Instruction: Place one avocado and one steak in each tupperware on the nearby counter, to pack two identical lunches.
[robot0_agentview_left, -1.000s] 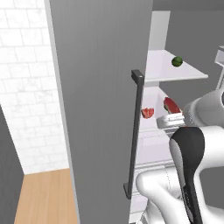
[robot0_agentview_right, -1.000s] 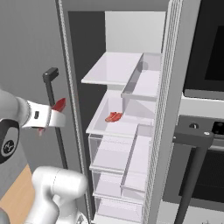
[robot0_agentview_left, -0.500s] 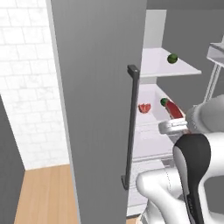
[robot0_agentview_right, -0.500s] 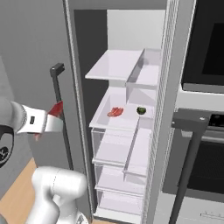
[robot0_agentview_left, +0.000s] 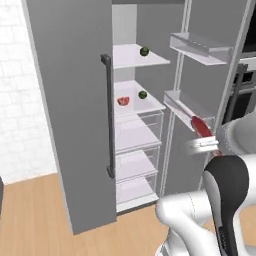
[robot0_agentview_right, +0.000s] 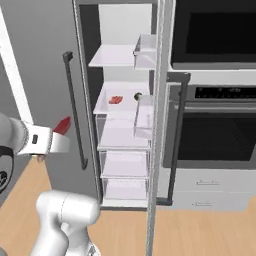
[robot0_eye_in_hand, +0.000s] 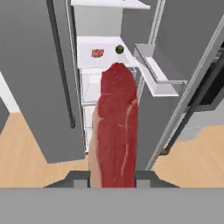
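The claw (robot0_eye_in_hand: 113, 177) is pinching a steak (robot0_eye_in_hand: 116, 127) that rises long and red up the middle of the hand view, hiding much of the fridge's lower drawers behind it; the claw's fingertips show on either side of the meat. From the left base view the held steak (robot0_agentview_left: 201, 126) pokes out before the open fridge. A second steak (robot0_agentview_left: 123, 101) lies on the middle shelf (robot0_agentview_left: 150, 106) beside an avocado (robot0_agentview_left: 143, 94), and another avocado (robot0_agentview_left: 144, 51), small and dim, sits on the top shelf.
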